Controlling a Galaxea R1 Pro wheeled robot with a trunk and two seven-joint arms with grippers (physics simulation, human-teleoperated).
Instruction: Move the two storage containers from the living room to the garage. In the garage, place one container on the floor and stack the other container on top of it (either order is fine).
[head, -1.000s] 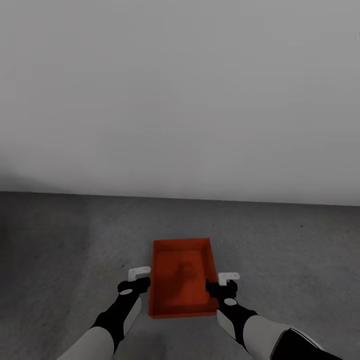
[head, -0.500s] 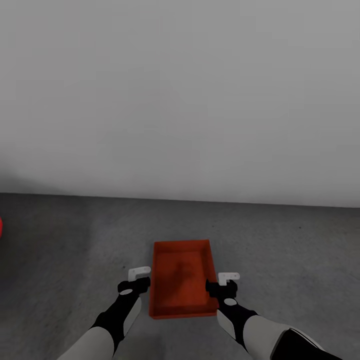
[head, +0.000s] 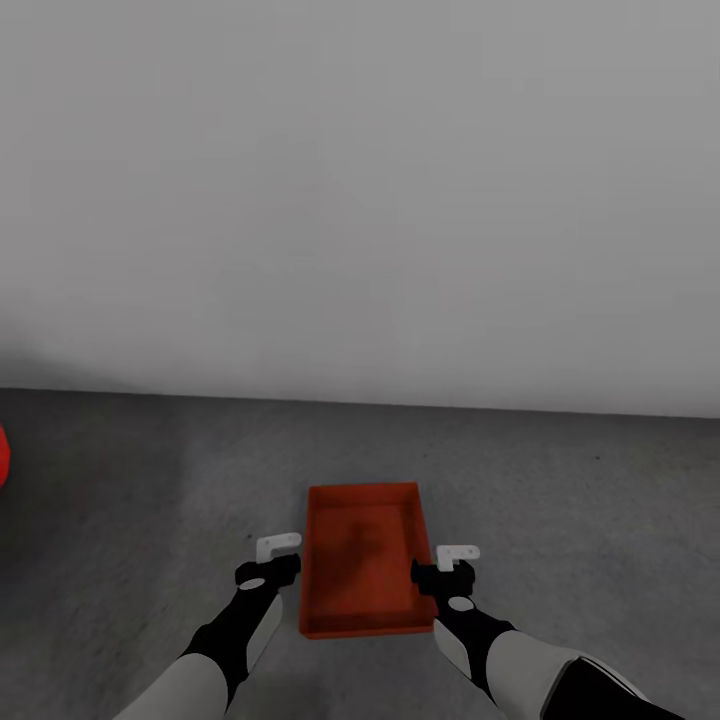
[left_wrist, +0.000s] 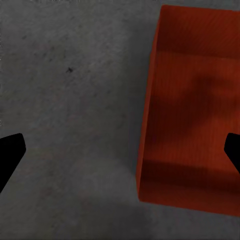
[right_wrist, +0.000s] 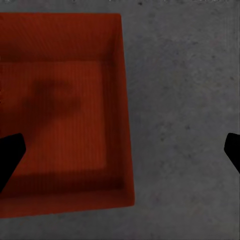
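Container (head: 362, 570): flat on the concrete floor (head: 560, 500).
Left gripper (head: 266, 572): beside the container's left wall, fingers spread.
Right gripper (head: 445, 577): beside its right wall, fingers spread.

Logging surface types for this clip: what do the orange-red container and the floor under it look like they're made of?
The storage container looks like thin rigid plastic, matte: uniform orange-red, plain thin walls, no gloss, faint fine ribbing in the wrist views. It could also be painted sheet, since the render leaves that open. The floor looks like bare concrete: dark grey, mottled, speckled, no seams or planks, dull finish.
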